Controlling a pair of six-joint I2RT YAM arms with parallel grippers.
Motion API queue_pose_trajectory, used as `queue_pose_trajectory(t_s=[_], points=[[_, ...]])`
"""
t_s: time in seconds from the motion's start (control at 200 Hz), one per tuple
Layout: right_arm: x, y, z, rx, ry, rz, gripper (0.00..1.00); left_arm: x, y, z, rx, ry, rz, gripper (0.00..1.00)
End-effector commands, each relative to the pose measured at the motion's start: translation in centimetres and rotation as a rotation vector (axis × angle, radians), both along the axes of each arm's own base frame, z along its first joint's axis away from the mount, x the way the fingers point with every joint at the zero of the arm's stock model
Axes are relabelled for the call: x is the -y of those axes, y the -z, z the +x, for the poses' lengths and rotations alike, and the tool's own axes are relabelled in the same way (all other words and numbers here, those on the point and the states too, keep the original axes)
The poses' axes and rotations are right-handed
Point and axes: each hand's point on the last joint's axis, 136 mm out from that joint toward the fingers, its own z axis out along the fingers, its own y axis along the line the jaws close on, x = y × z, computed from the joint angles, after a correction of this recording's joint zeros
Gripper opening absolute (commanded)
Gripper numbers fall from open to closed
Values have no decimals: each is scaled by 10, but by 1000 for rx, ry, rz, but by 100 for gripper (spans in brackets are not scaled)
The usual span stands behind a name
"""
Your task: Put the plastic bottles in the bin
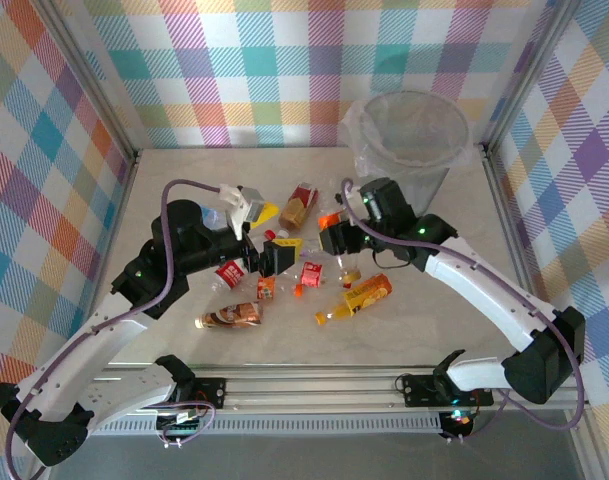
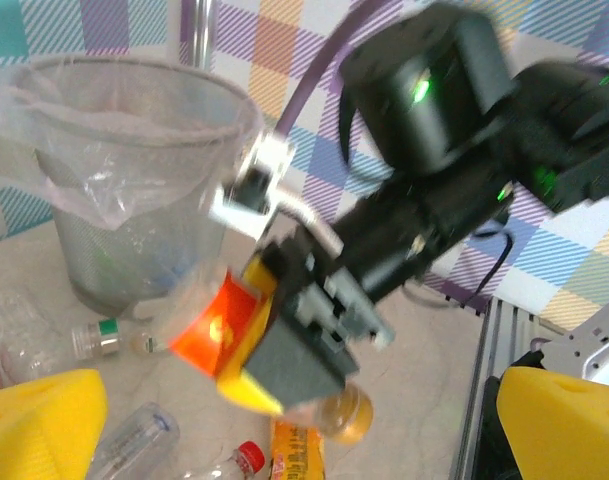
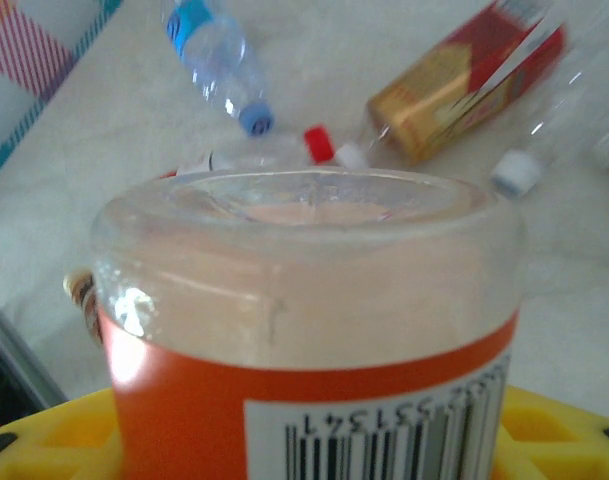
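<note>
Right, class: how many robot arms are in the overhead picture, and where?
2. The left arm reaches from bottom left to the scattered bottles; the right arm, from bottom right, holds an orange-labelled bottle.

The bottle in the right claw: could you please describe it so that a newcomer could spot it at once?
Start at the grey bin at the table's far right corner. Just in front of it, toward the left, the right claw is shut on the bottle. It is clear with an orange label bearing a barcode, the only one gripped; the other bottles lie on the table.
</note>
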Motion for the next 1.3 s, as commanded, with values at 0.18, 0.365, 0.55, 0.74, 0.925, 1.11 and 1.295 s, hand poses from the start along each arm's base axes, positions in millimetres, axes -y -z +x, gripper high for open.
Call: queue_pose_trajectory(t_s=[0.18,0.365,0.55,0.74,0.925,1.11,1.295], points=[[45,-102,41,276,134,32,56,4,23,9,-21,-17,22,100],[62,-140,76,381,197,15,56,5,27,10,-38,-16,31,100],[84,-165,123,466,285,-33,53,3,38,14,-49,-32,71,100],[107,-173,173,560,397,-155,52,5,43,14,-65,-22,86,100],[132,-167,215,604,512,-281,52,7,48,16,-76,-16,105,100],[157,-156,248,609,602,-402,52,8,52,16,-83,-15,120,100],[172,-130,273,563,617,-546,51,8,52,16,-83,-11,125,100]])
